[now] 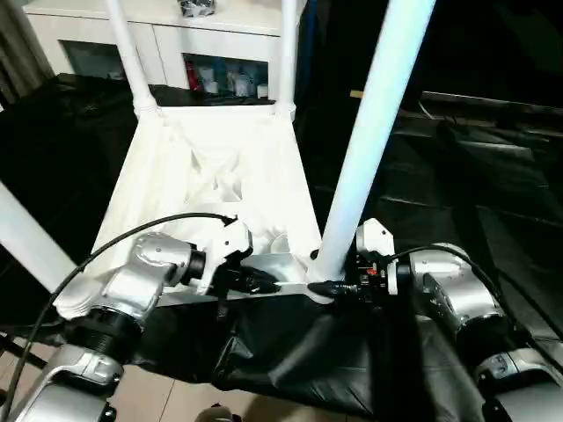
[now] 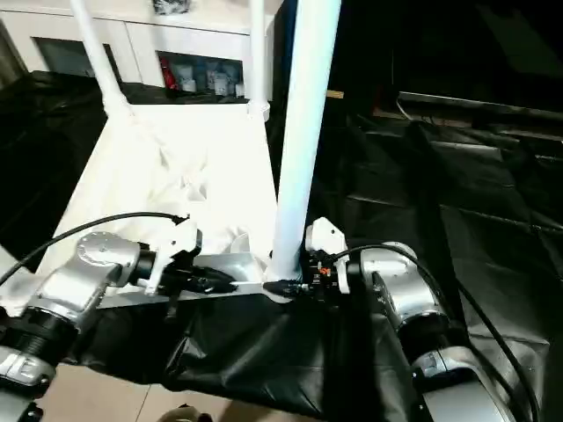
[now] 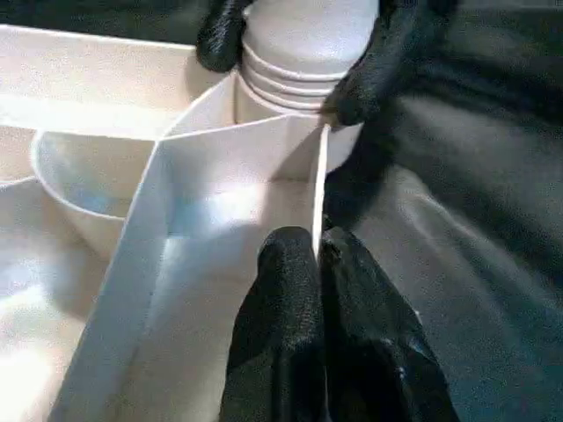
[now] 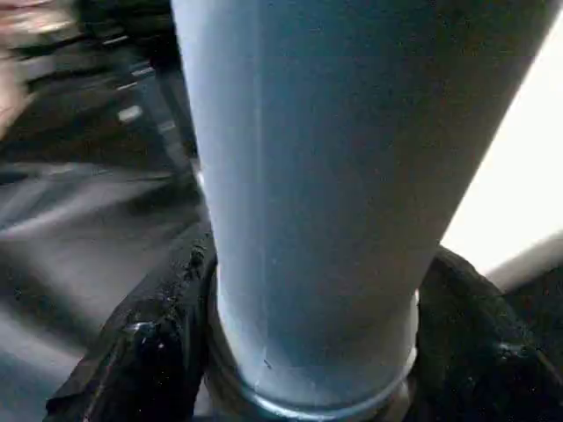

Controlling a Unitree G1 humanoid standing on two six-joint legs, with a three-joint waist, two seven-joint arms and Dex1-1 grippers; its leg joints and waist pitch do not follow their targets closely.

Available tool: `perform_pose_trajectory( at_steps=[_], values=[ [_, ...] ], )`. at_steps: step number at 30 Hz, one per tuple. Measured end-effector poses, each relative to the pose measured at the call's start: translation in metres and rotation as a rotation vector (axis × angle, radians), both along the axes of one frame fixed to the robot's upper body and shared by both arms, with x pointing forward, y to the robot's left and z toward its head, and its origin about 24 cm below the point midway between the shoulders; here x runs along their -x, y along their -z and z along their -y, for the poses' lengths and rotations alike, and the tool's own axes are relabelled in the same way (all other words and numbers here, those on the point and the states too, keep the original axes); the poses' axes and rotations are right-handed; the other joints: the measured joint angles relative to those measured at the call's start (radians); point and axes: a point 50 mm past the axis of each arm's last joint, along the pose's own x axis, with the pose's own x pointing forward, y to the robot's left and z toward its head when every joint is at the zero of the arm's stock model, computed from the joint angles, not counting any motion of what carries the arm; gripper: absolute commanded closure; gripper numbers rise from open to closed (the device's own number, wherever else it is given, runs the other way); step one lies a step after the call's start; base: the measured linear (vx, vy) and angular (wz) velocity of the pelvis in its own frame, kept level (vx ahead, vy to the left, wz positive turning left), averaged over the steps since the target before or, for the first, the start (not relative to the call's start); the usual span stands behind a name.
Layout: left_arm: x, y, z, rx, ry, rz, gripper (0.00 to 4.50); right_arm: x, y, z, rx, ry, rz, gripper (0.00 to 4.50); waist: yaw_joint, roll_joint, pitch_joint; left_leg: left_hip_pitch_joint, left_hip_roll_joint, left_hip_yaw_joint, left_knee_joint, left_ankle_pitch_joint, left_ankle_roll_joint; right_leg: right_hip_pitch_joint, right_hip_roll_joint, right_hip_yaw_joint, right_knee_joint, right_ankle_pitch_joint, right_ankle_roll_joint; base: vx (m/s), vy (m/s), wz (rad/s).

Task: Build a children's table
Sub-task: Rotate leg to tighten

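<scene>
Smooth glossy white plastic tabletop (image 1: 211,176)

The tabletop (image 1: 211,176) lies upside down on a dark cloth (image 1: 290,352), in front of the robot. Two legs (image 1: 132,57) stand in its far corner sockets. A third leg (image 1: 369,132) stands in the near right corner socket, and a fourth leg (image 1: 26,242) is at the near left corner. The left claw (image 1: 264,283) is at the near rim, left of the third leg. The right claw (image 1: 339,287) is around the base of this leg. Behind the tabletop stands a cabinet (image 1: 211,40).
</scene>
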Motion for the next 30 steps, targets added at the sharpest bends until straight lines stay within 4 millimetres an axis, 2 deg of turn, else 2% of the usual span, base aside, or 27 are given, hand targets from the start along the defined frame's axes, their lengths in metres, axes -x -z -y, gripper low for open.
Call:
perform_pose_trajectory(
  at_steps=[2, 5, 9, 12, 14, 17, 19, 24, 30],
  values=[
    [-0.006, 0.001, 0.005, -0.001, -0.060, 0.017, 4.50, -0.006, 0.003, -0.005, -0.015, 0.127, 0.018, 1.79, -0.009, 0.000, 0.000, 0.001, 0.000, 0.000, 0.000, 0.000, 0.000, 0.000, 0.000, 0.000, 0.000, 0.000, 0.001, 0.000, 0.000, 0.00],
    [-0.015, 0.002, 0.016, -0.006, -0.192, 0.053, 4.50, -0.019, 0.007, -0.020, -0.047, 0.388, 0.038, 1.80, -0.036, 0.001, 0.000, 0.003, 0.000, 0.000, -0.001, 0.001, -0.002, 0.000, 0.000, 0.000, -0.001, 0.000, 0.003, 0.000, 0.000, 0.00],
    [-0.018, 0.003, 0.026, -0.007, -0.249, 0.075, 4.50, -0.023, 0.009, -0.026, -0.048, 0.515, 0.050, 1.80, -0.042, 0.002, -0.001, 0.003, 0.000, 0.000, -0.002, 0.001, -0.002, 0.001, 0.000, 0.000, -0.002, 0.000, 0.004, 0.000, 0.000, 0.00],
    [-0.019, 0.003, 0.030, -0.005, -0.271, 0.083, 4.50, -0.024, 0.009, -0.027, -0.037, 0.545, 0.058, 1.80, -0.045, 0.005, -0.003, 0.003, -0.001, 0.000, -0.002, 0.001, -0.002, 0.001, 0.000, 0.000, -0.002, 0.000, 0.003, 0.000, 0.000, 0.00],
    [-0.019, 0.004, 0.031, -0.005, -0.273, 0.082, 4.50, -0.024, 0.009, -0.027, -0.033, 0.546, 0.060, 1.10, -0.045, 0.006, -0.003, 0.003, -0.001, 0.000, -0.003, 0.001, -0.002, 0.001, 0.000, 0.000, -0.003, 0.000, 0.004, 0.000, 0.000, 0.00],
    [-0.019, 0.004, 0.031, -0.005, -0.273, 0.085, 4.50, -0.024, 0.009, -0.028, -0.038, 0.544, 0.058, 1.01, -0.047, 0.006, -0.003, 0.003, -0.001, -0.001, -0.003, 0.001, -0.002, 0.001, 0.000, 0.000, -0.003, 0.000, 0.004, 0.000, 0.000, 0.00],
    [-0.019, 0.004, 0.031, -0.006, -0.271, 0.088, 4.50, -0.024, 0.009, -0.029, -0.039, 0.544, 0.059, 0.73, -0.048, 0.006, -0.003, 0.003, -0.001, 0.000, -0.003, 0.001, -0.002, 0.001, 0.000, 0.000, -0.004, 0.000, 0.004, 0.000, 0.000, 0.00],
    [-0.017, 0.001, 0.023, -0.002, -0.215, 0.081, 4.50, -0.021, 0.006, -0.023, -0.042, 0.433, 0.063, 0.73, -0.051, 0.005, -0.002, 0.001, -0.001, -0.001, -0.003, 0.001, -0.002, 0.000, 0.000, 0.000, -0.004, 0.003, -0.001, 0.000, 0.000, 0.00],
    [-0.008, -0.003, 0.002, -0.004, -0.082, 0.041, 4.50, -0.010, -0.001, -0.006, -0.017, 0.139, 0.049, 0.73, -0.045, 0.005, -0.002, -0.001, 0.002, 0.000, -0.007, 0.000, -0.001, -0.002, 0.002, -0.003, -0.004, -0.001, 0.000, 0.000, 0.000, 0.00]
  ],
)
